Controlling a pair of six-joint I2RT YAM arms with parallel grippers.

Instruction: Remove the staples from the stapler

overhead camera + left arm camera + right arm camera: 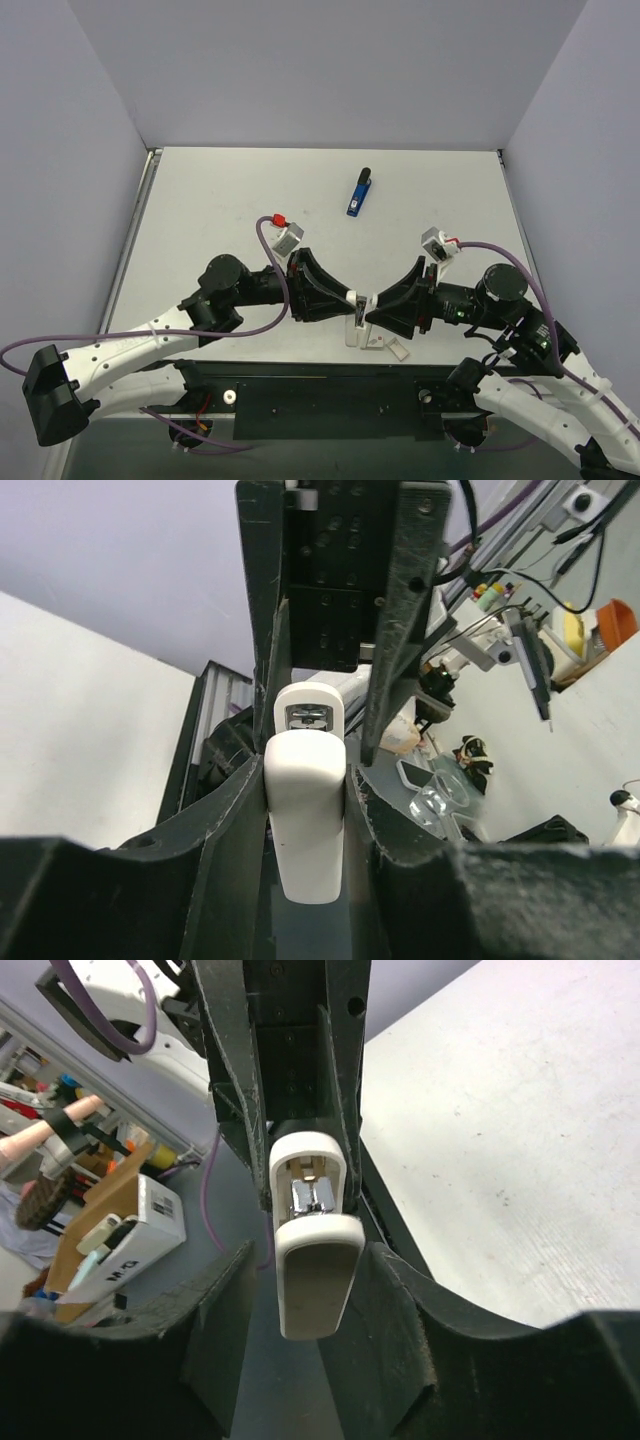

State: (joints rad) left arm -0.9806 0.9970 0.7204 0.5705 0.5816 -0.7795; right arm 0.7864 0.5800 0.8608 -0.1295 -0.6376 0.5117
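Two pincers met over the near middle of the worktop [230, 190], with the white stapler [354, 325] between them, close to the near edge. I could not tell whether its lower end touched the surface.

My left pincer [305, 772] was clamped on one half of the stapler, both fingers pressed flat against its white sides. My right pincer [308, 1250] came in from the opposite side and was opening around the other half. One finger sat snug and the other showed a sliver of daylight, so I judged it no grip.

Coming at it from both ends made sense to me. One arm could steady the body while the other pulled the cover away. The stapler was hinged open, with the metal channel [312, 1198] exposed towards the right wrist camera. I could not make out whether any staples sat in it.

Two small white pieces [386, 346] lay just right of the stapler. A blue tool [360, 192] rested far back on the worktop, well apart from both arms, and I judged it no part of this step.
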